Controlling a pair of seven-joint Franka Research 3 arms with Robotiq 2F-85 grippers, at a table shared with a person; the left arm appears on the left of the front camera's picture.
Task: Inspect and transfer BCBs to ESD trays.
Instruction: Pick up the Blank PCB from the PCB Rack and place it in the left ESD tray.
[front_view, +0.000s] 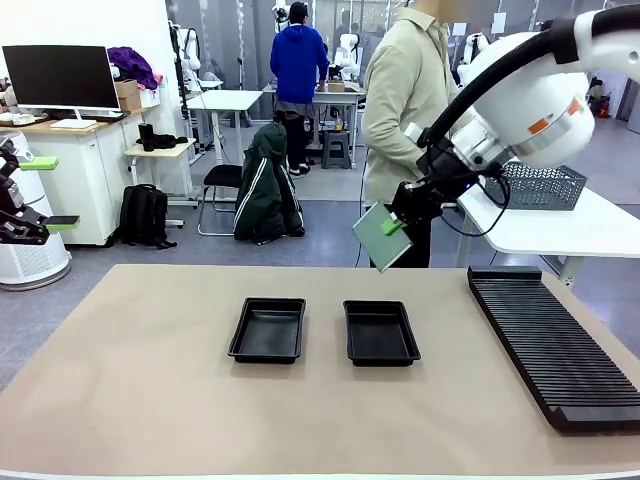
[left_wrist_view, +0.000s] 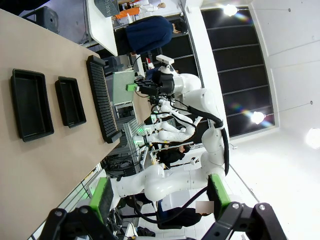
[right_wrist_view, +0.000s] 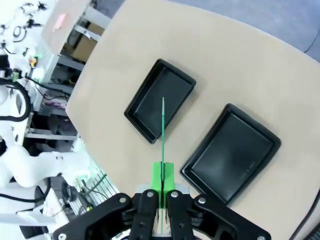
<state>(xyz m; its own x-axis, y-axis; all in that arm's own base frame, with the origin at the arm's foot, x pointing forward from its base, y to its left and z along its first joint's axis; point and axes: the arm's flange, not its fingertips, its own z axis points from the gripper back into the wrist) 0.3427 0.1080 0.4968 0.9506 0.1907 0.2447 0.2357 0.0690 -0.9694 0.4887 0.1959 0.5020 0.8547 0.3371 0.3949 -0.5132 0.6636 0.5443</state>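
Green and thin: handles as a light, stiff, probably brittle BCB (front_view: 378, 238), best pinched at a bare edge. Hangs tilted above the table (front_view: 140, 400), at twelve o'clock of the right-hand ESD tray (front_view: 380, 333), clamped edgewise in the right gripper (front_view: 395, 226). Leaves the left gripper (front_view: 50, 192) gaping and empty at nine o'clock.

BCB (right_wrist_view: 163, 131) edge-on in right wrist view, its face hidden

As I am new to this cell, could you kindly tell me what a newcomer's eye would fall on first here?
First, the right pincer, held high above the table, shut on a tilted green BCB in front of the person. Below, the left ESD tray and the right ESD tray lie empty side by side mid-table, a long ribbed black rack along the right edge.
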